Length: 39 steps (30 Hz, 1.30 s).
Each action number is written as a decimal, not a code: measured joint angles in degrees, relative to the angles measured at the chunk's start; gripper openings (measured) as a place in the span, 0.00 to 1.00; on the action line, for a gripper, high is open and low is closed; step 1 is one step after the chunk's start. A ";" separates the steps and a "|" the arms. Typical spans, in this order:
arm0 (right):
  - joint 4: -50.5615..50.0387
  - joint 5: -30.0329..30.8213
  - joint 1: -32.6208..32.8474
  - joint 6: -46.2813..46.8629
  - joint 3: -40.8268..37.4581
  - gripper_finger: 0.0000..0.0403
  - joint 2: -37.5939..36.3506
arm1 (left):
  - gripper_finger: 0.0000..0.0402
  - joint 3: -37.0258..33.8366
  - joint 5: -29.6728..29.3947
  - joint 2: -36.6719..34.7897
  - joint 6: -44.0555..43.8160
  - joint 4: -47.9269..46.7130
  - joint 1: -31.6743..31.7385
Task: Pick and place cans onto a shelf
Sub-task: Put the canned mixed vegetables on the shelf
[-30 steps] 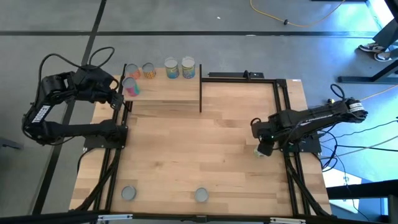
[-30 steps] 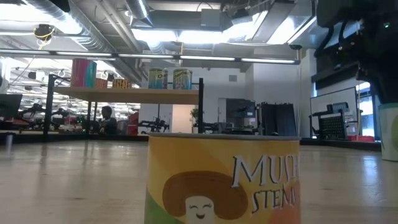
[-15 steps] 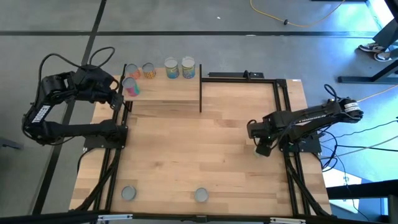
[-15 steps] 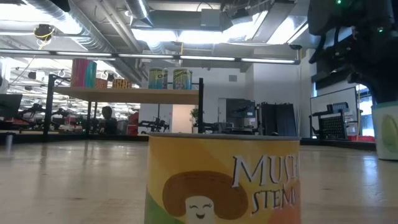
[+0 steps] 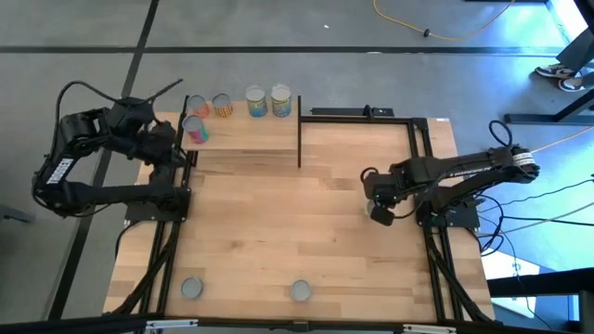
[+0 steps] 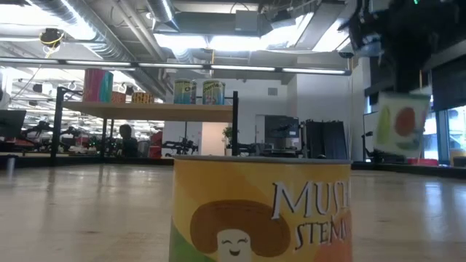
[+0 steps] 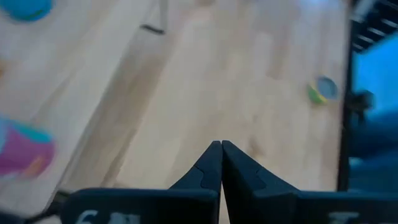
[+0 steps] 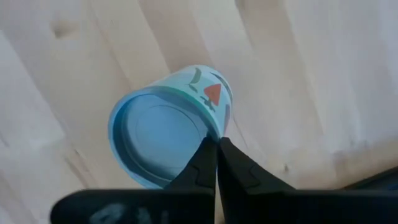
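My right gripper (image 8: 216, 149) is shut on a cream can (image 8: 168, 130) with a red and green label, over the table's right part (image 5: 380, 211). The low view shows this can (image 6: 399, 122) in the air. The shelf (image 5: 246, 134) stands at the far left with several cans on its board, among them a pink one (image 5: 195, 130) and a yellow one (image 5: 280, 99). My left gripper (image 5: 172, 148) hovers shut at the shelf's left end, holding nothing (image 7: 221, 148). My right gripper pinches the can's top rim (image 8: 210, 129) at one side, between its two fingertips. The fingers come from above, pointing down. The can hangs below them, lifted clear of the table and slightly tilted (image 6: 399, 122).
Two cans stand near the table's near edge (image 5: 192, 289) (image 5: 300, 291); the second fills the low view as a yellow mushroom tin (image 6: 262, 211). A black upright (image 5: 299, 139) marks the shelf's right end. Black frame rails (image 5: 422, 158) run along the table's right side.
My right gripper has shut on the can and lifted it off the table, carrying it a little toward the table's left edge. The can, which stood on the wood, now hangs tilted in the air. My left gripper has turned and moved a little toward the table's near edge.
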 joint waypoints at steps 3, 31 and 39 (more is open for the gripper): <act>-3.15 0.30 -0.01 0.41 5.31 0.00 1.28 | 0.00 0.00 5.17 -0.14 4.27 -0.85 -0.01; -14.73 -3.75 -15.98 -24.17 74.06 0.00 39.27 | 0.00 -0.02 7.59 -0.78 12.07 -1.94 -0.01; -12.16 -3.57 -18.32 -28.17 73.98 0.00 43.25 | 0.00 -0.02 7.56 -0.78 12.06 -1.95 0.00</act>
